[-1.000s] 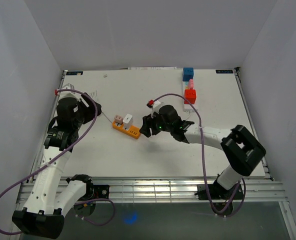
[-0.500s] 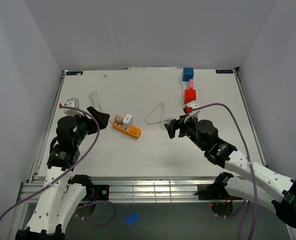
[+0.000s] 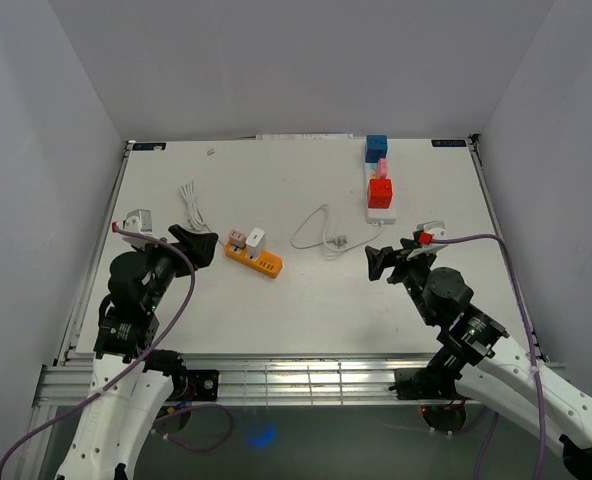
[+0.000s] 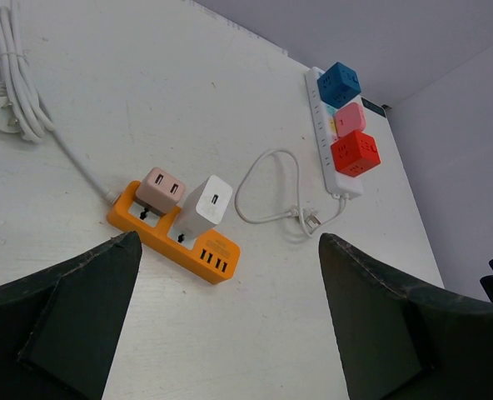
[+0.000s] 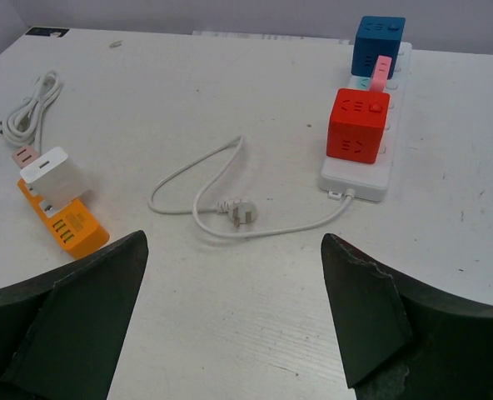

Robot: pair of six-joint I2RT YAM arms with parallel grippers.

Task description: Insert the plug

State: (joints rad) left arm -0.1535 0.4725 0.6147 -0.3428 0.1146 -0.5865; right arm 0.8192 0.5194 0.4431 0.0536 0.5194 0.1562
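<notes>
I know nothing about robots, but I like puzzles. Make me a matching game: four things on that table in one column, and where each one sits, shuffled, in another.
Things:
1. orange power strip
2. red cube
3. blue cube
4. loose plug

Places:
A. on the white power strip, at the end away from its cable
B. lying loose, plugged into nothing
C. under a white charger
D. on the white power strip, at the end by its cable

Pairs: 1-C, 2-D, 3-A, 4-B

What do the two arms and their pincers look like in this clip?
The left arm and right arm have white lower links and black joint housings. A purple cable loops along each, ending in a red connector by a white wrist module. The left pincer and right pincer are black with broad wedge-shaped fingers.
</notes>
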